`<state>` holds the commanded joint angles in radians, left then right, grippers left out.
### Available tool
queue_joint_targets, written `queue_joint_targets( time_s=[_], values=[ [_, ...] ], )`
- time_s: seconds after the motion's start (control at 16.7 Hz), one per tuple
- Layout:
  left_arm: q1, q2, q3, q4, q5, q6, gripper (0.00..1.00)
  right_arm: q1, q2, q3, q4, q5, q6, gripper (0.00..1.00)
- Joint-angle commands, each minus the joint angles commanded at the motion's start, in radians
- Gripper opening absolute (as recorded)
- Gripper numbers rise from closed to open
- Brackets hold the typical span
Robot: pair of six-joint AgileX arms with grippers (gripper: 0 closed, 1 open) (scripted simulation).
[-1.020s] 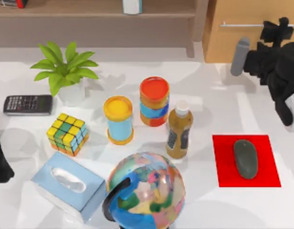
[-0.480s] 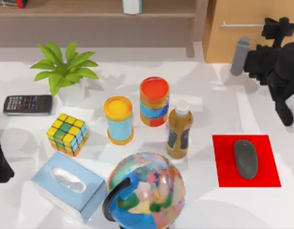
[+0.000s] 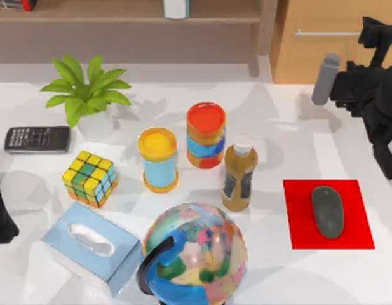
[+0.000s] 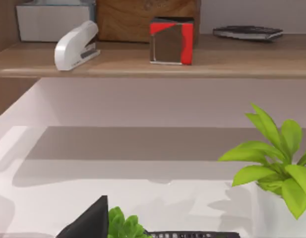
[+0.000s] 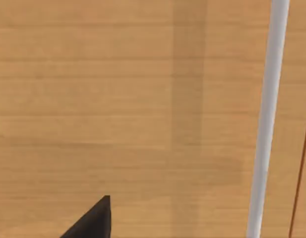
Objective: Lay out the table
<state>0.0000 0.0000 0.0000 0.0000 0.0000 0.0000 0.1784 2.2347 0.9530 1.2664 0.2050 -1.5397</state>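
Tabletop filled the middle of the top view: wide, white and smooth, running from the shelf at the back to the near edge. I judged it stiff, heavy and fixed. It was a surface to work on, not a thing to grip, and slick enough that light items would slide if nudged.

Most of the things stood on its left and centre:
- a potted plant with a calculator beside it
- a colour cube and a blue tissue box
- a globe at the near edge
- a yellow-topped can and a red-topped canister close together
- a brown bottle just beside them

On the table's right lay a red mat with a grey mouse resting on it.

The right gripper hung at the back right, off the mat and up against the light-wood cabinet. Its wrist camera faced the wood front with the pale bar handle close by. That bar looked like the likeliest hold — thin, rigid and probably slippery, so best pinched squarely across. Whether this claw was spread or pressed together I could not tell, since only a dark wedge of it was in sight.

The left arm sat parked at the table's left edge, and its wrist view looked past the plant toward a shelf holding a white stapler. Its claw's state could not be told either.

For the items themselves, the bottle and cans seemed best taken round the body. They were tall and likely to tip — the globe most of all.
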Motion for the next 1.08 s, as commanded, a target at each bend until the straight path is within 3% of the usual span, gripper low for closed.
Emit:
queue_joint_targets(
  time_s=[0.66, 0.84, 1.08],
  values=[
    [0.000, 0.000, 0.000, 0.000, 0.000, 0.000, 1.00, 0.013, -0.008, -0.066, 0.015, 0.018, 0.010, 1.00],
    [0.000, 0.000, 0.000, 0.000, 0.000, 0.000, 1.00, 0.099, -0.049, -0.042, -0.002, 0.054, 0.099, 1.00],
    [0.000, 0.000, 0.000, 0.000, 0.000, 0.000, 1.00, 0.281, -0.102, 0.036, -0.076, 0.136, 0.331, 1.00]
  ],
)
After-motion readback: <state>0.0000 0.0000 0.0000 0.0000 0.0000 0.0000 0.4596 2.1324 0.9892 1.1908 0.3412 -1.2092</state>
